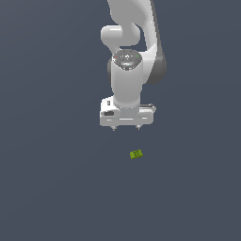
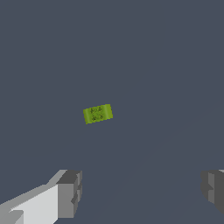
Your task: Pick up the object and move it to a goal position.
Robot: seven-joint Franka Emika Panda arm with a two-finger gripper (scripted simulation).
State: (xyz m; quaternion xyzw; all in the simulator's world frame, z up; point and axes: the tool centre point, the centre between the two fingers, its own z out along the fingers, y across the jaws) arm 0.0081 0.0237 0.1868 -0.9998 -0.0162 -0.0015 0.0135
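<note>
The object (image 1: 136,154) is a tiny yellow-green flat block with darker green marks on top, lying on the dark grey floor. My white gripper (image 1: 125,128) hangs above the floor, a little behind the object and slightly toward the exterior view's left. Its jaws stand wide apart with nothing between them. In the wrist view the object (image 2: 98,113) lies ahead of the two grey fingertips (image 2: 70,192), well apart from them, and the gripper (image 2: 142,190) is open.
A plain dark grey floor (image 1: 56,188) spreads all around. The white arm (image 1: 129,47) rises behind the gripper. No goal marker shows in either view.
</note>
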